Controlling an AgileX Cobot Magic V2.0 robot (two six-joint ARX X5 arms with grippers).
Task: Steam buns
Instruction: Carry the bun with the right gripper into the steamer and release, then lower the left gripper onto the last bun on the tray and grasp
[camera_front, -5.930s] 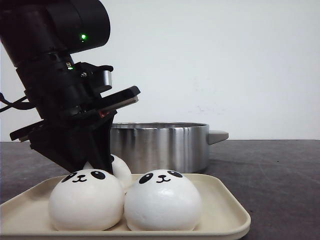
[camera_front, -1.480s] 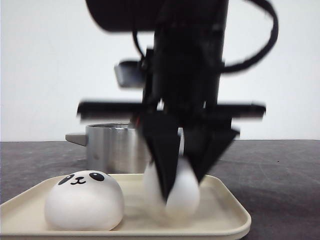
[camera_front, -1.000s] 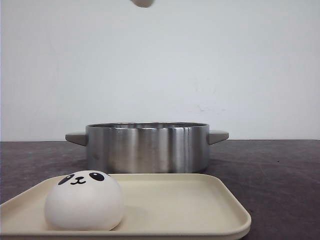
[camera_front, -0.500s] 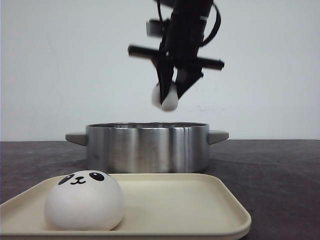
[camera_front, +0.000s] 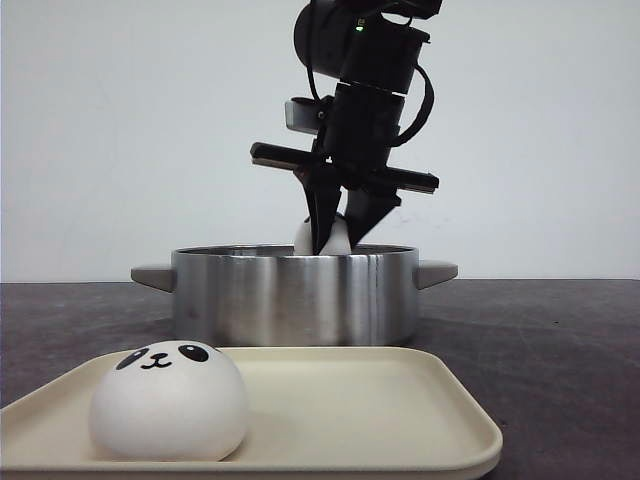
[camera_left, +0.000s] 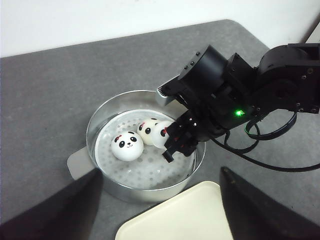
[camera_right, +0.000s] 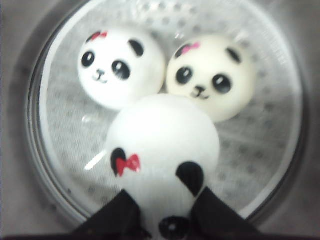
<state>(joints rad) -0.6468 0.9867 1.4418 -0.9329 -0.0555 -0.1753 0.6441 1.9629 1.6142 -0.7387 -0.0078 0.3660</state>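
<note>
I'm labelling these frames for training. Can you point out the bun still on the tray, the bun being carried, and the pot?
Bun on the tray (camera_front: 168, 402), front view, middle of its white dome.
Carried bun (camera_right: 162, 137), right wrist view, white top above the red bow.
Pot (camera_front: 295, 297), front view, shiny side wall.

White panda-faced buns (camera_right: 165, 145) with red and pink bows, silver pot (camera_front: 295, 295), cream tray (camera_front: 400, 400), black end effector (camera_front: 343, 232)

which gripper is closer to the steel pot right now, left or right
Right. The right gripper hangs at the steel pot's rim, shut on a bun above the two already inside. The left gripper's fingers sit back, off to the side near the tray.
</note>
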